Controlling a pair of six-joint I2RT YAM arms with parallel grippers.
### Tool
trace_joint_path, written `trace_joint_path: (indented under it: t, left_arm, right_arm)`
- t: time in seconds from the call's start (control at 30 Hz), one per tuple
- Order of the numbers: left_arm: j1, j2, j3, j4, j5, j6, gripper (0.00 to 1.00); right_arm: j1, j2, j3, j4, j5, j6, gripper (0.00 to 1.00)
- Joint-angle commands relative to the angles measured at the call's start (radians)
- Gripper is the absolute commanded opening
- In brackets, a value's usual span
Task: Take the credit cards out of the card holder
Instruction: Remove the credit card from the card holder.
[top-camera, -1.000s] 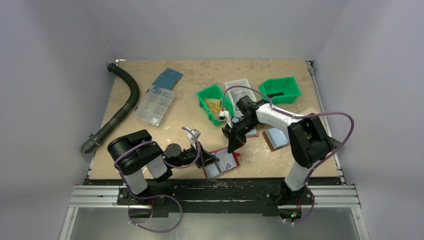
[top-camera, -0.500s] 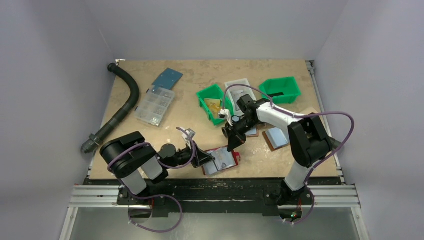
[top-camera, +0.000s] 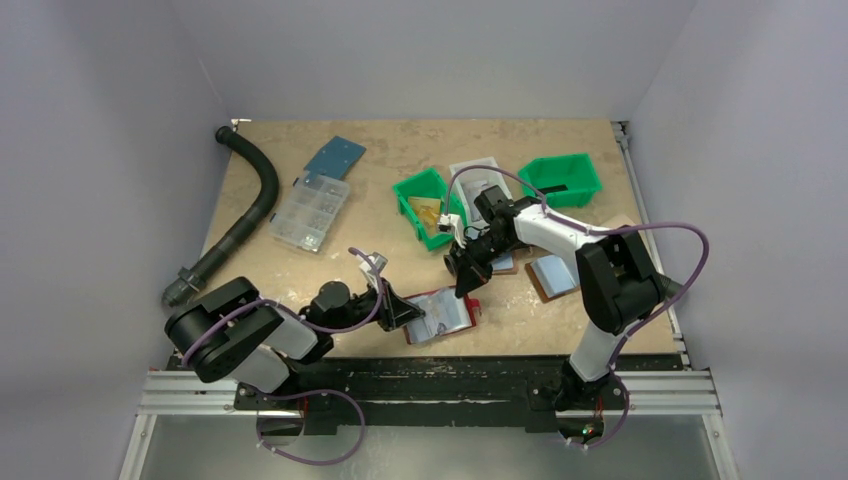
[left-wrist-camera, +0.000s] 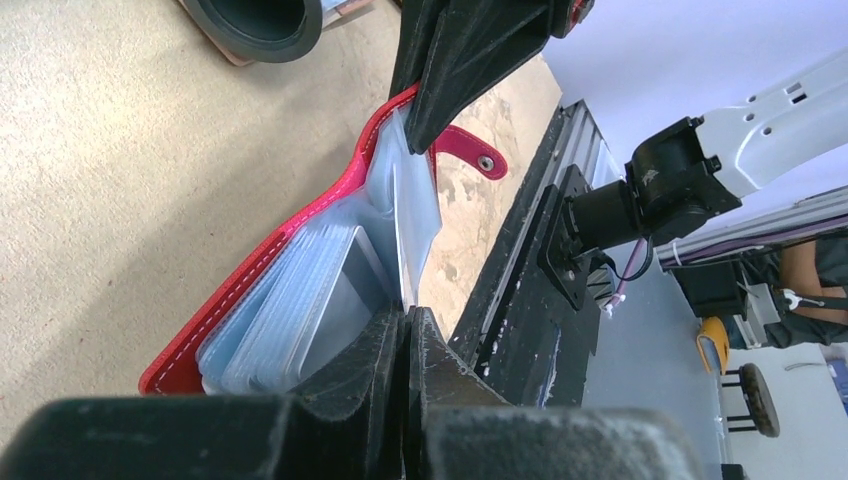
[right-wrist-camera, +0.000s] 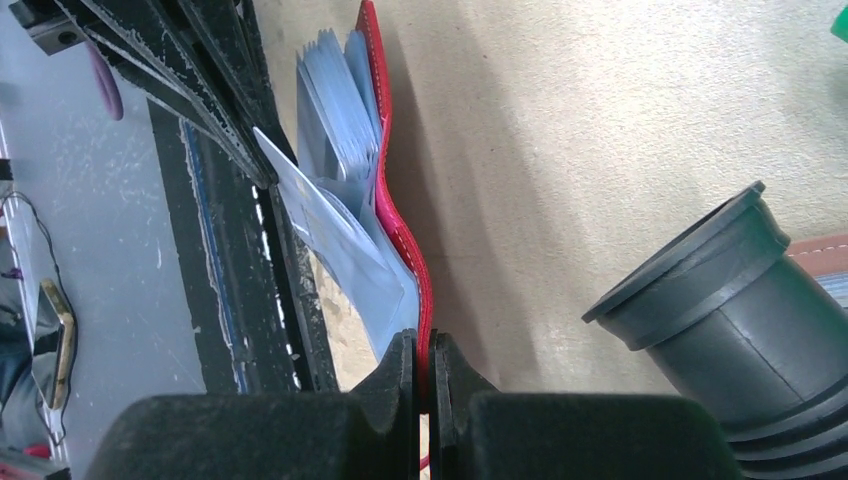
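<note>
Beige counter (top-camera: 300, 270) inside a grey-walled enclosure. Near its front edge, at the centre, a dark red bifold card holder (top-camera: 447, 313) lies partly open between two robot arms, its pale blue-grey plastic pockets fanned out. Left hand (left-wrist-camera: 408, 322) is closed, pinching the edge of one pale blue-grey pocket (right-wrist-camera: 305, 205); whether a card sits inside cannot be told. Right hand (right-wrist-camera: 423, 350) is clamped on the red cover's edge, which tilts up off the counter. Green plastic bins (top-camera: 575, 185) sit farther back.

Pale walls (top-camera: 420, 50) box in my tan tabletop (top-camera: 420, 140) on three sides.
Grey-lilac walls stand at nine, twelve and three o'clock under soft, even light; at six o'clock an aluminium rail (top-camera: 680, 390) and a scuffed black plate (top-camera: 450, 375) edge the speckled top.
</note>
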Motion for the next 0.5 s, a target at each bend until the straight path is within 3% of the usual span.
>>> trace_joint_path:
  t: [0.0, 0.2, 0.47]
  left_arm:
    - [0.015, -0.051, 0.052, -0.092, 0.028, 0.027, 0.00]
    - [0.034, -0.089, 0.072, -0.214, 0.051, 0.027, 0.00]
    - [0.052, -0.257, 0.130, -0.518, 0.051, 0.082, 0.00]
  right_arm:
    - [-0.012, 0.021, 0.004, 0.008, 0.062, 0.020, 0.00]
    - [-0.020, 0.028, 0.005, 0.012, 0.078, 0.029, 0.00]
    - [-0.025, 0.039, 0.007, 0.015, 0.104, 0.038, 0.00]
